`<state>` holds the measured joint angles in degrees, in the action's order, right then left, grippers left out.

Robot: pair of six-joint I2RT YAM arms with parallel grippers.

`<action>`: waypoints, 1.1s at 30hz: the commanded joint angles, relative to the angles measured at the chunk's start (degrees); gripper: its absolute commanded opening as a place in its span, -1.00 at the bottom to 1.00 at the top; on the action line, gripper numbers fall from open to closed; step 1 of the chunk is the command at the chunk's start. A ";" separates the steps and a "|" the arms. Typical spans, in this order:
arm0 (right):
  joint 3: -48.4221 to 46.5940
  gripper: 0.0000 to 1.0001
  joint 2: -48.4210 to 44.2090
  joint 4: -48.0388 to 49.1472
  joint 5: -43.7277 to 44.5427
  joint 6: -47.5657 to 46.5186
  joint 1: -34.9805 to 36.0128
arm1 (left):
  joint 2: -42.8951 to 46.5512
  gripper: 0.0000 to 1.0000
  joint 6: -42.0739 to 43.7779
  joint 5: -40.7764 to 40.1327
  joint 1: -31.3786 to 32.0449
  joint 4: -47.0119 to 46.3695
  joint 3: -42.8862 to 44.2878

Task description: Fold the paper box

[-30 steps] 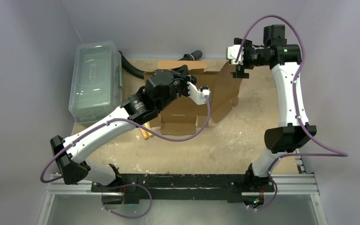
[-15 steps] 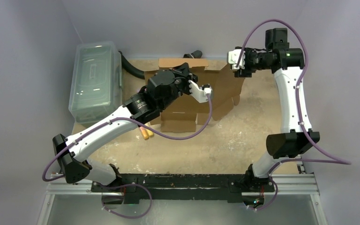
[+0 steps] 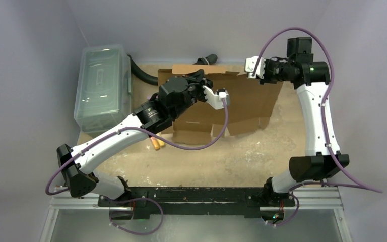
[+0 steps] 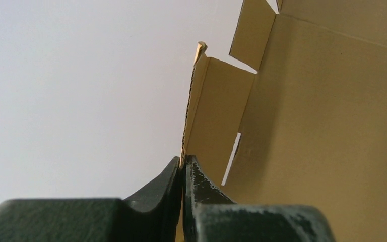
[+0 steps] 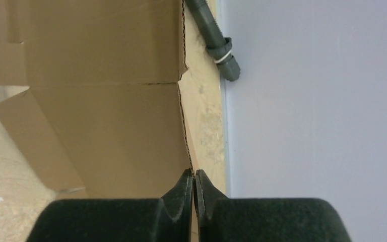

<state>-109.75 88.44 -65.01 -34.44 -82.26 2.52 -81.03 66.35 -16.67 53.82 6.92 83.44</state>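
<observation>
Pinching thin cardboard edges, the left gripper (image 4: 182,164) and right gripper (image 5: 193,176) both clamp the paper box (image 3: 247,101), partly unfolded beside the clear bin (image 3: 101,85), the right grip farther from the bin, bare table (image 3: 232,156) beyond.

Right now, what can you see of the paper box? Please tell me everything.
The box is plain brown corrugated cardboard, a die-cut sheet with flaps, slots and creases, only partly folded. It sits at the far middle of the table. The left jaws are shut on the thin edge of one panel; the right jaws are shut on its far right edge.
</observation>
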 commanded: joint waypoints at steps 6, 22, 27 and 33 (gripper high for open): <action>4.54 -0.98 -7.25 7.81 14.50 12.28 0.11 | 2.62 0.16 -29.52 3.36 -0.59 -0.57 3.73; 10.76 -0.99 -14.29 7.86 12.07 5.79 0.42 | 19.22 0.78 -73.03 31.21 -26.82 -17.27 -25.72; 9.78 -0.98 -18.19 0.55 8.31 -5.73 1.25 | 13.66 0.78 -72.71 40.05 -29.29 -25.45 -25.84; 6.59 -0.98 -22.27 -2.18 7.37 -9.38 1.70 | 9.06 0.64 -74.02 47.53 -32.54 -39.75 -29.96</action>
<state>-98.67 68.99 -64.82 -24.29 -86.89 3.84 -71.00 -4.95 21.98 23.51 -17.04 55.53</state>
